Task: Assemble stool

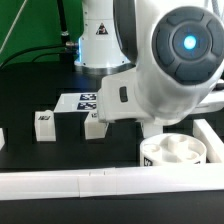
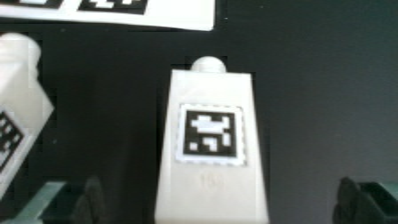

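In the wrist view a white stool leg [image 2: 210, 140] lies on the black table, with a square marker tag on its upper face and a small peg at its far end. My gripper [image 2: 217, 205] is open. Its dark fingers [image 2: 71, 200] stand on either side of the leg's near end, well apart from it. A second leg [image 2: 18, 110] lies beside the first. In the exterior view both legs [image 1: 95, 125] [image 1: 44, 122] lie mid-table, and the arm's bulk hides my fingertips. The round seat disc [image 1: 172, 152], with its recesses facing up, sits at the front right.
The marker board [image 1: 85, 101] [image 2: 125, 10] lies flat just beyond the legs. A long white rail [image 1: 100, 185] runs along the table's front, and another rail [image 1: 212, 140] stands at the exterior view's right, next to the seat. The robot's base [image 1: 100, 40] rises at the back.
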Tool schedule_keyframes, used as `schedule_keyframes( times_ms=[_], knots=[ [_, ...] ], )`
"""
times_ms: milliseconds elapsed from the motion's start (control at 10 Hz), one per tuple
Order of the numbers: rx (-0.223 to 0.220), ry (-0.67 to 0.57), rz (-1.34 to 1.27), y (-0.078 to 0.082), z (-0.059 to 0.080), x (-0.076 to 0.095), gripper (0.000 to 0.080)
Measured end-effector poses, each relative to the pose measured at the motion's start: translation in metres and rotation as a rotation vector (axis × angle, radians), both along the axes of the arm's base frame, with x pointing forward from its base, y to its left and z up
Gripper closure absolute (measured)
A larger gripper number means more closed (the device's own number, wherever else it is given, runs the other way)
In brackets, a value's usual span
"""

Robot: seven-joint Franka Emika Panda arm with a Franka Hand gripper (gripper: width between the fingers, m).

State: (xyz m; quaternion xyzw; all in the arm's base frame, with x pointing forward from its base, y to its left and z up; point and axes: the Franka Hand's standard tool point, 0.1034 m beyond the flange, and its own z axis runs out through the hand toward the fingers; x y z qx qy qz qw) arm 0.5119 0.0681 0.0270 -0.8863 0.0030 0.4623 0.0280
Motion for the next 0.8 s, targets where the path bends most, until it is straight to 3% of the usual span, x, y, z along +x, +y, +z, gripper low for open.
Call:
schedule_keyframes(
  times_ms=[200, 300, 600, 700, 800],
  knots=[
    [-0.003, 0.003, 0.004, 0.0, -0.013, -0.004, 0.015],
    [0.013, -0.054, 0.008, -0.001, -0.019, 0.0, 0.015],
    [0.014, -0.047, 0.009, 0.0, -0.019, -0.003, 0.0177],
    [0.014, -0.046, 0.01, 0.0, -0.02, -0.003, 0.035],
    [0.014, -0.046, 0.01, 0.0, -0.019, -0.003, 0.0462]
  ],
)
